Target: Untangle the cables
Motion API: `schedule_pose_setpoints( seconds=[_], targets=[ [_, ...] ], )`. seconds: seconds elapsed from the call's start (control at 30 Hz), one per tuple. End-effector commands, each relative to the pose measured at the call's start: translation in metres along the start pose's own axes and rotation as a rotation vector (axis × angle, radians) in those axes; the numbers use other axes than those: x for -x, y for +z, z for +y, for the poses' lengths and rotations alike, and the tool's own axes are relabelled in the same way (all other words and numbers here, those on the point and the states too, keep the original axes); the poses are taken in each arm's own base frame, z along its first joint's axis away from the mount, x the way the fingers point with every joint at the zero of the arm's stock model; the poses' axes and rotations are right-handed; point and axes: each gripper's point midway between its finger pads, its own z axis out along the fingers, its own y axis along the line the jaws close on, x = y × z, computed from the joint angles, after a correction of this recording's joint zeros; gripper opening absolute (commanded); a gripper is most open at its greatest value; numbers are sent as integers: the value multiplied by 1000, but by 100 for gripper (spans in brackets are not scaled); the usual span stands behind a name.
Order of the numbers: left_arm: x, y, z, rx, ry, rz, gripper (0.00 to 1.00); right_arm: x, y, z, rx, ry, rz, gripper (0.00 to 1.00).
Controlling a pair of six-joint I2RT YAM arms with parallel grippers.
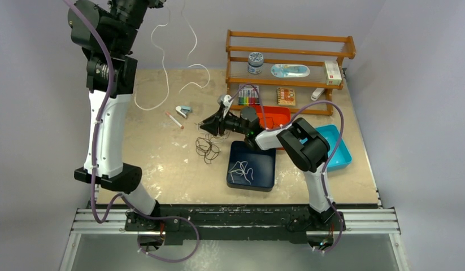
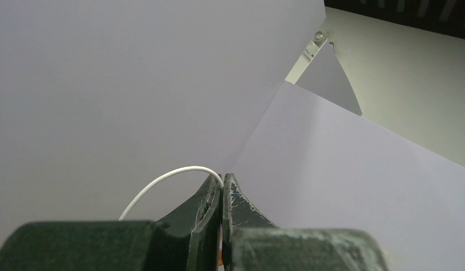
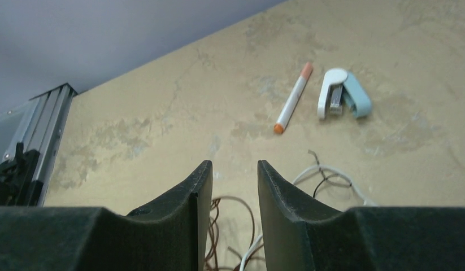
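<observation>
Navy tray (image 1: 265,172) nearest the front edge, right of centre, a few pale wire scraps (image 1: 241,169) curled inside. Just left of it, dark brown cables (image 1: 206,150) heaped in a loose curly tangle on the mottled beige table (image 1: 162,175). Right gripper (image 3: 234,165) low over the far side of that tangle, jaws spread by a narrow gap, nothing visible between them, brown loops directly below. Teal bin (image 1: 342,151) off to the right, orange tray (image 1: 277,115) behind the right arm. Further left and back, an orange-tipped marker (image 1: 174,119) lying flat, a small pale-blue stapler (image 1: 183,111) just beyond it, both apart from the tangle. White cable (image 1: 164,62) looping on the far left of the table, then running up clear of the surface in two long strands against the back wall. Left gripper (image 2: 222,183) high above the far edge, jaws pressed together, pinching the white cable at the tips. Wooden rack (image 1: 292,37) along the far right, with a tin (image 1: 255,61) and coloured pens (image 1: 248,99)
</observation>
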Motion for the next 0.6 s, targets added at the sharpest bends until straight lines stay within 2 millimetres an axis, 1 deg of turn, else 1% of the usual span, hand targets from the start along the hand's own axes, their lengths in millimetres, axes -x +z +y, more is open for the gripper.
schedule_pose_setpoints(
  seconds=[0.0, 0.1, 0.17, 0.27, 0.3, 0.4, 0.53, 0.57],
  targets=[
    [5, 2, 14, 23, 36, -28, 0, 37, -12, 13, -2, -85, -80, 40],
    [-6, -1, 25, 49, 43, -1, 0, 65, -27, 22, -15, -121, -122, 44],
    [-13, -4, 32, 67, 50, 16, 0, 87, -39, 30, -20, -145, -156, 48],
    [-23, -11, 41, 92, 55, 44, 0, 107, -60, 36, -76, -170, -170, 54],
    [-28, -14, 45, 103, 53, 54, 0, 124, -69, 42, -90, -194, -199, 56],
    [-41, -21, 54, 120, 42, 84, 0, 152, -89, 49, -146, -238, -238, 62],
    [-60, -32, 65, 132, 17, 129, 0, 193, -105, 63, -181, -299, -293, 67],
    [-64, -34, 65, 128, 9, 137, 0, 202, -108, 66, -187, -313, -304, 67]
  ],
)
